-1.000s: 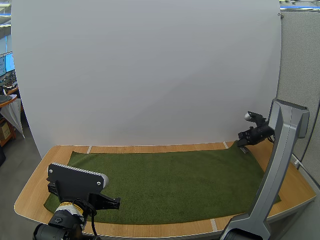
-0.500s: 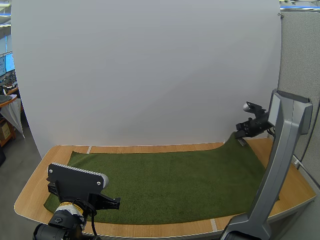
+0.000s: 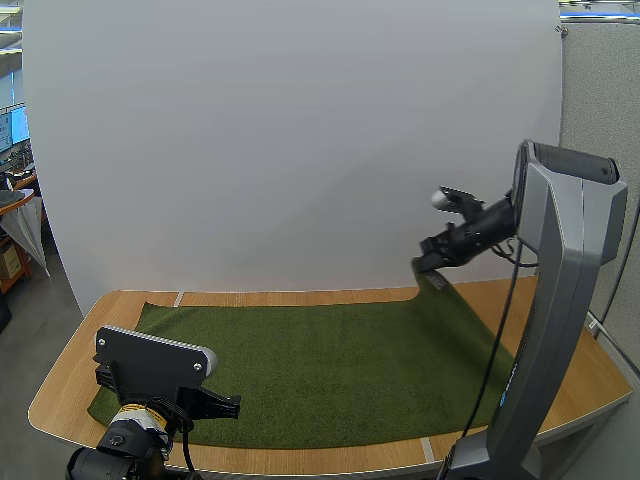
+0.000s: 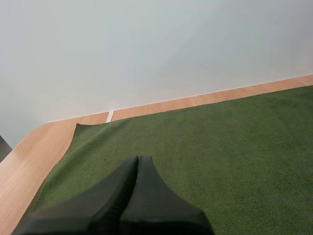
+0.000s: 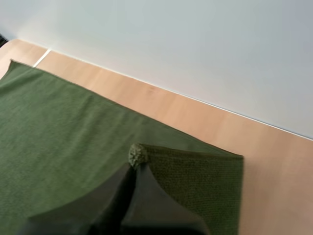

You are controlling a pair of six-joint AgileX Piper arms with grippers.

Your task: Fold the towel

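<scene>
Tabletop (image 3: 60, 392) carries towel (image 3: 330, 372), far corner raised (pinched) in right jaws.

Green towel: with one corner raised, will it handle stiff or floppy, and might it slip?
Probably floppy: the green towel curves up in a soft slope to the right pincer while the rest lies flat on the table. Likely light, as a small pinched bunch holds it. Its napped surface probably resists slipping.

The right arm (image 3: 562, 300) is formed of broad grey links. The left arm (image 3: 150, 360) is topped by a black plate above a yellow-banded black joint. Both are tipped with black fingers (image 4: 120, 198).
</scene>
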